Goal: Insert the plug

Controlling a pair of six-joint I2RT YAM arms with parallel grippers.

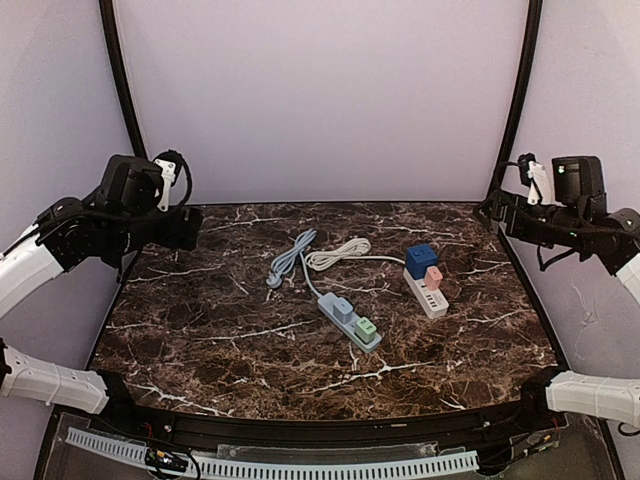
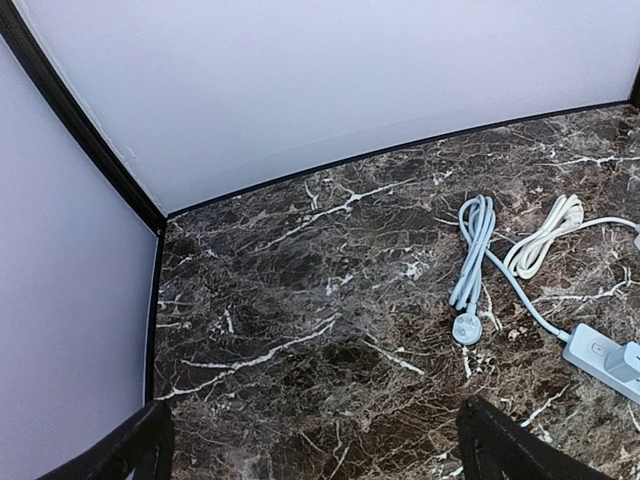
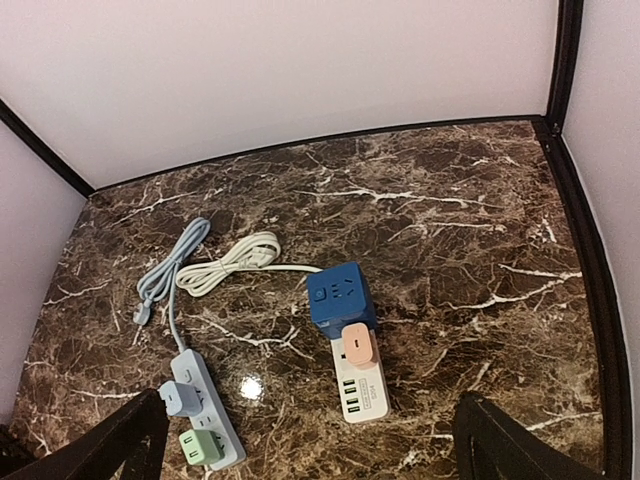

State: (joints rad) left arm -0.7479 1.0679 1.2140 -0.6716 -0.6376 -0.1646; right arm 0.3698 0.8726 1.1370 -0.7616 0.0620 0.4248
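Note:
A grey-blue power strip point(image 1: 350, 322) lies mid-table with a grey adapter point(image 1: 343, 310) and a green adapter point(image 1: 366, 327) plugged in; it also shows in the right wrist view point(image 3: 205, 410). Its bundled cable ends in a round plug point(image 1: 272, 282), seen in the left wrist view point(image 2: 467, 328). A white power strip point(image 1: 427, 293) carries a blue cube adapter point(image 1: 420, 260) and a pink adapter point(image 1: 434, 275); its white cable point(image 1: 337, 253) is coiled. My left gripper point(image 2: 315, 455) and right gripper point(image 3: 310, 450) are open, empty, raised at the table's sides.
The dark marble table point(image 1: 220, 330) is bounded by pale walls and black corner posts point(image 1: 118, 70). A black rim point(image 1: 330, 430) runs along the near edge, with a white slotted strip point(image 1: 330, 468) below it.

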